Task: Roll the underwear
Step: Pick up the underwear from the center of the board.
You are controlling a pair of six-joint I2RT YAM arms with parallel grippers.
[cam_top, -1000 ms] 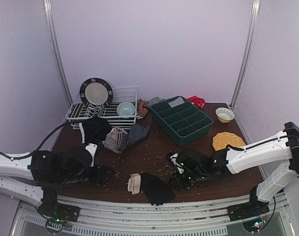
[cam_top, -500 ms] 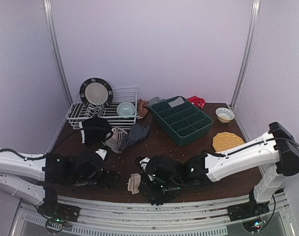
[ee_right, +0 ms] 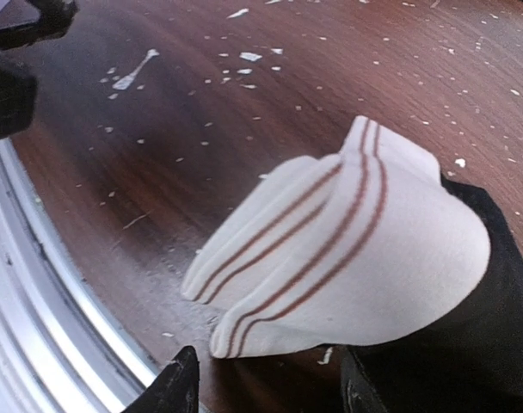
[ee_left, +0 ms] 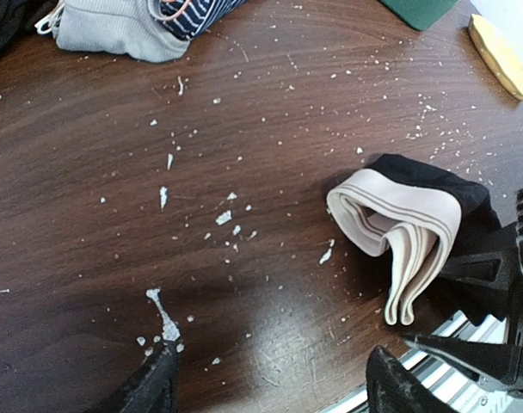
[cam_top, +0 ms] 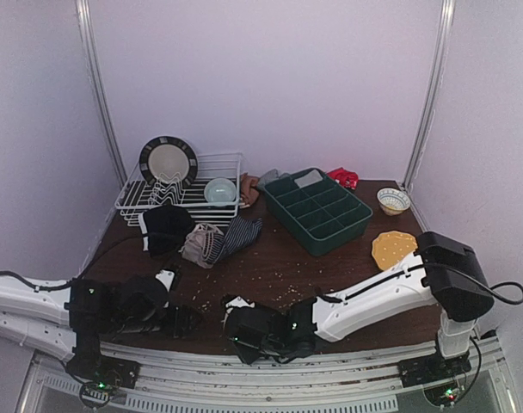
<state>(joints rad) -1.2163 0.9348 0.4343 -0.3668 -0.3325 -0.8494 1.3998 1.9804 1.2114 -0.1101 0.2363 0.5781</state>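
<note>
One piece of underwear lies near the table's front edge: a folded pale waistband (ee_left: 408,232) with thin reddish stripes (ee_right: 356,258) on black cloth (ee_right: 468,344). My right gripper (ee_right: 266,383) is open just short of the waistband's lower edge, one finger on each side, clamping nothing. In the top view the right gripper (cam_top: 244,331) covers this garment. My left gripper (ee_left: 274,391) hangs open over bare wood to its left, also seen low at the front left (cam_top: 186,317). More underwear sits at the back left: black (cam_top: 165,225), light grey (ee_left: 115,34) and navy striped (cam_top: 240,232).
A white dish rack (cam_top: 193,185) holds a plate (cam_top: 168,161) and a bowl (cam_top: 219,190). A green divided tray (cam_top: 317,211), a yellow plate (cam_top: 396,247) and a small bowl (cam_top: 393,200) stand at the right. Crumbs dot the wood; a metal rail (ee_right: 64,292) runs along the front edge.
My right arm has swept left from the table's right-centre to the black underwear at the front edge and now covers it. The left gripper shifted only slightly.
</note>
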